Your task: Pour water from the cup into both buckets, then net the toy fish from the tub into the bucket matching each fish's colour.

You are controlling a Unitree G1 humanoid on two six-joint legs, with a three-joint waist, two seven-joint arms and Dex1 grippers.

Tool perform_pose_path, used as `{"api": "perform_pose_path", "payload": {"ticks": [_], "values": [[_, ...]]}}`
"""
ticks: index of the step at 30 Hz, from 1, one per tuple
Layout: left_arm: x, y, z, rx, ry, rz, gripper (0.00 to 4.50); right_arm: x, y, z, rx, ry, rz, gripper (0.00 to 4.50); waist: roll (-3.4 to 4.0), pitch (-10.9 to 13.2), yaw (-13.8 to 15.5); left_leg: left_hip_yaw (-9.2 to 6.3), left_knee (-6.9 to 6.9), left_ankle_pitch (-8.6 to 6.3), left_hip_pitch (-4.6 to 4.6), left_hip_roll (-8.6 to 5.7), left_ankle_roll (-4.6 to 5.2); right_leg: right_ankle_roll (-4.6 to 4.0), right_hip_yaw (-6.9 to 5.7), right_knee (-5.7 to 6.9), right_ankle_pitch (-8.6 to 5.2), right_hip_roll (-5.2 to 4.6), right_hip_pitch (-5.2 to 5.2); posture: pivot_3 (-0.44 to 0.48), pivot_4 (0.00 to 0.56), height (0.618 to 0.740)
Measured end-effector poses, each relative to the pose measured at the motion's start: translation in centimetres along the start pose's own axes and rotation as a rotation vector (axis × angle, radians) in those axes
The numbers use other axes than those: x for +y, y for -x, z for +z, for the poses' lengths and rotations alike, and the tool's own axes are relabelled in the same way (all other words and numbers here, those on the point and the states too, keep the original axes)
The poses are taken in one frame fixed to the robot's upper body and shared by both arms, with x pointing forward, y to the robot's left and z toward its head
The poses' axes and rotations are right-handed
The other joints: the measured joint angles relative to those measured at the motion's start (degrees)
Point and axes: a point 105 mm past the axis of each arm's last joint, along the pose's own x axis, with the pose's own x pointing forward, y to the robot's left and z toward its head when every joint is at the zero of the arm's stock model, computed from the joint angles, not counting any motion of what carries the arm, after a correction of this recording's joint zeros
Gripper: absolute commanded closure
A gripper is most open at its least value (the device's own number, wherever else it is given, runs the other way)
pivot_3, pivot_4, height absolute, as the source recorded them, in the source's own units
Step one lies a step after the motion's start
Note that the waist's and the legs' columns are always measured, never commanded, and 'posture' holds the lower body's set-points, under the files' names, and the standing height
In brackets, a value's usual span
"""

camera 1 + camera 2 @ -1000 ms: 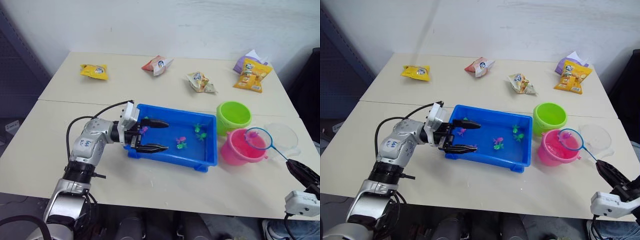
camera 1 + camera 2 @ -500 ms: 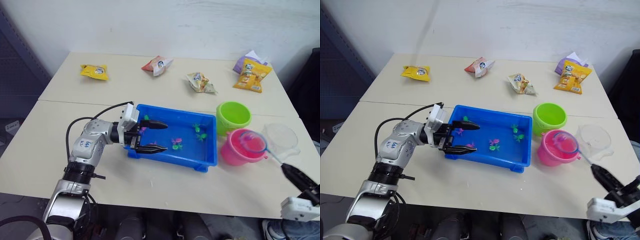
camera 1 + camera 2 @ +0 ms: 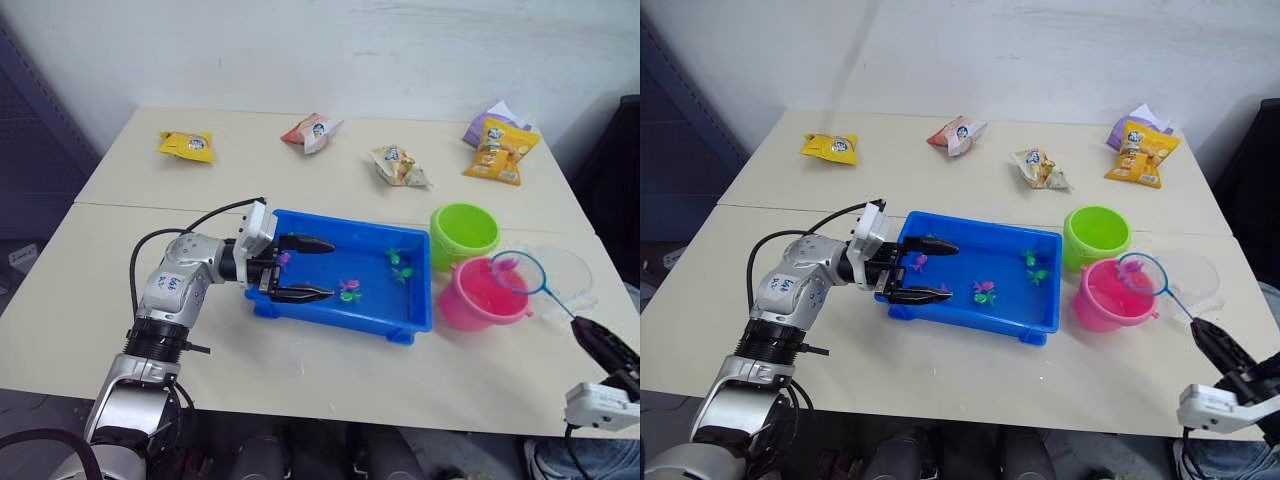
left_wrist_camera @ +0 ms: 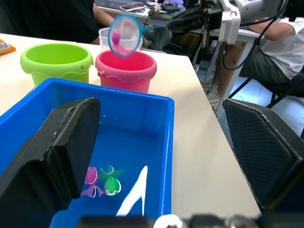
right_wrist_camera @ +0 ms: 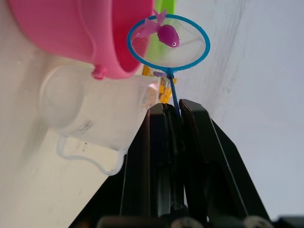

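Two buckets (image 3: 466, 232), one tub (image 3: 410, 320), one cup (image 3: 570, 275), one net (image 3: 518, 272), five snack packets (image 3: 187, 145)

Lighting: bright, even, diffuse overhead; no hard glare. Table (image 3: 330, 190) evenly lit, shadows soft and short under tub (image 3: 345, 285) and buckets (image 3: 480, 265). Head views sharp centre, slight softening twd corners, dark vignette-like areas at side edges. Left wrist view: near fingers (image 4: 61, 147) blurred, bkgd in focus. Right wrist view: strong backlight, wall washed out, fingers (image 5: 156, 161) near-silhouette.
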Motion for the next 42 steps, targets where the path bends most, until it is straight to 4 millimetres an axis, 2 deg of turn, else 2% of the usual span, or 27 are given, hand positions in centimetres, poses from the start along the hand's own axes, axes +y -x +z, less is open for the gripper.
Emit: {"api": "perform_pose_path", "payload": {"ticks": [5,11,15,19,23,24,27,28,32,39,42], "values": [[0.1,0.1,0.0,0.001,-0.002,0.007,0.07,-2.3,0.1,-0.4,0.009,0.058,-0.105,4.5,-0.02,0.01,-0.54,0.01,0.0,0.01,0.04,0.02,-0.02,0.0,0.02,0.01,0.0,0.01,0.03,0.0,0.15,0.738],[0.1,0.0,0.0,-0.001,-0.007,0.01,0.07,0.9,-0.1,0.5,-0.028,0.007,-0.009,4.5,0.02,0.0,-0.81,0.05,-0.06,0.01,0.04,0.0,-0.02,0.0,0.04,0.01,0.0,0.0,0.0,0.0,0.15,0.738],[0.1,0.0,0.1,-0.003,-0.014,0.011,0.07,-1.8,0.2,-0.1,-0.005,0.06,-0.099,4.5,0.0,0.0,-0.95,0.08,-0.07,0.02,0.09,0.02,-0.04,0.01,0.1,0.01,0.0,0.02,0.02,0.0,0.15,0.738],[0.1,0.0,0.1,-0.004,-0.017,0.011,0.07,-0.8,0.2,-0.4,0.018,0.025,-0.087,4.5,-0.14,-0.01,-0.87,0.09,-0.19,0.04,0.12,0.0,-0.07,0.01,0.12,-0.01,0.0,0.0,0.01,0.0,0.15,0.738],[0.1,0.0,0.1,-0.006,-0.019,0.012,0.07,-2.2,-0.6,0.0,0.004,0.029,-0.143,4.5,-0.13,-0.01,-1.0,0.11,-0.19,0.05,0.15,0.02,-0.08,0.01,0.14,0.0,0.0,0.02,0.01,0.0,0.15,0.738],[0.1,0.0,0.1,-0.007,-0.019,0.013,0.07,-1.9,-0.7,0.0,-0.005,0.028,-0.129,4.5,-0.14,-0.01,-0.94,0.11,-0.19,0.05,0.17,0.02,-0.08,0.01,0.14,0.0,0.0,0.02,0.02,0.0,0.15,0.738],[0.1,0.0,0.0,-0.006,-0.015,0.018,0.07,0.4,-0.6,0.2,-0.012,-0.009,-0.045,4.5,-0.13,-0.01,-0.78,0.12,-0.31,0.05,0.15,-0.04,-0.06,0.01,0.14,-0.06,0.0,-0.02,-0.01,0.0,0.15,0.738],[0.1,0.0,-0.1,-0.006,-0.014,0.019,0.07,0.4,-0.6,0.3,-0.012,-0.011,-0.042,4.5,-0.11,-0.01,-0.76,0.13,-0.33,0.06,0.15,-0.05,-0.06,0.01,0.15,-0.06,0.0,-0.02,-0.02,0.0,0.15,0.738],[0.1,0.0,-0.1,-0.006,-0.014,0.023,0.07,-0.7,-0.4,-0.2,0.001,0.016,-0.069,4.5,-0.12,-0.01,-0.79,0.14,-0.33,0.06,0.16,-0.03,-0.06,0.01,0.16,-0.07,0.0,-0.01,-0.01,0.0,0.15,0.738],[0.2,0.1,-0.2,-0.007,-0.011,0.034,0.07,-0.9,-0.5,0.4,-0.047,0.004,-0.052,4.5,-0.13,0.0,-0.98,0.15,-0.43,0.11,0.22,-0.02,-0.12,0.01,0.18,-0.07,0.0,0.01,-0.02,0.0,0.15,0.738],[0.1,0.1,-0.5,-0.01,-0.006,0.039,0.07,-0.7,-0.8,-0.2,-0.016,0.013,-0.051,4.5,-0.12,0.0,-0.88,0.15,-0.44,0.11,0.21,-0.03,-0.12,0.01,0.18,-0.07,0.0,0.0,-0.02,0.0,0.15,0.738]]}}
